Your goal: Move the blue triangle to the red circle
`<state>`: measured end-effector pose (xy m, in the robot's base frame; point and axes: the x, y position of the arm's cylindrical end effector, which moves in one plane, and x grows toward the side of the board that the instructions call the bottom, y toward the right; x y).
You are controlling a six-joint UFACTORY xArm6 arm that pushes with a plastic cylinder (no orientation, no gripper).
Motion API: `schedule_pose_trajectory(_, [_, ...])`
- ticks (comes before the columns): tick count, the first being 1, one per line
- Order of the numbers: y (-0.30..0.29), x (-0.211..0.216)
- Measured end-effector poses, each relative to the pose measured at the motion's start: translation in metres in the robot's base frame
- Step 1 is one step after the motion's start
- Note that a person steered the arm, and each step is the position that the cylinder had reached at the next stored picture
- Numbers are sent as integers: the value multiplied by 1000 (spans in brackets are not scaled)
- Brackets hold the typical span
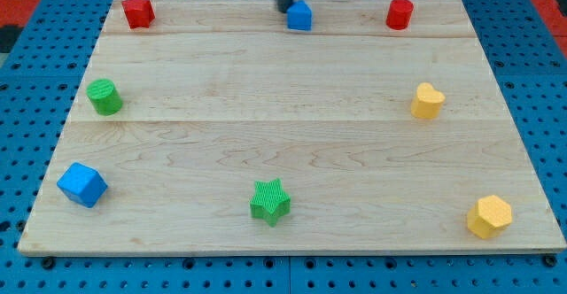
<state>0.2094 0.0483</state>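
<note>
Just right of my tip (285, 10): blue triangle (301, 17).

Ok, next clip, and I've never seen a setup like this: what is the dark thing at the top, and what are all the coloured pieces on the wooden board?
There is one camera, looking down at a slant on a wooden board lying on a blue perforated base. The dark thing is a robot arm's rod; it has no fingers and holds nothing, it only pushes. My tip sits at the view's top, just left of the blue triangle, close against it. Along the top edge are also a red circle on the right and a red block on the left. Elsewhere: a green cylinder, a blue cube, a green star, a yellow heart-like block and a yellow hexagon.
</note>
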Motion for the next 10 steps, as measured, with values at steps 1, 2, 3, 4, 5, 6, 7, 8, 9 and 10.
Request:
schedule_pose_trajectory(1, [72, 11])
schedule_pose_trajectory(2, [-15, 8])
schedule_pose_trajectory(3, [-88, 0])
schedule_pose_trajectory(4, [-107, 21])
schedule_pose_trajectory(5, [-73, 47])
schedule_pose_trajectory(6, [-31, 36])
schedule_pose_trajectory(7, [34, 28])
schedule_pose_trajectory(8, [-18, 31])
schedule_pose_trajectory(9, [-39, 65])
schedule_pose_trajectory(10, [12, 78])
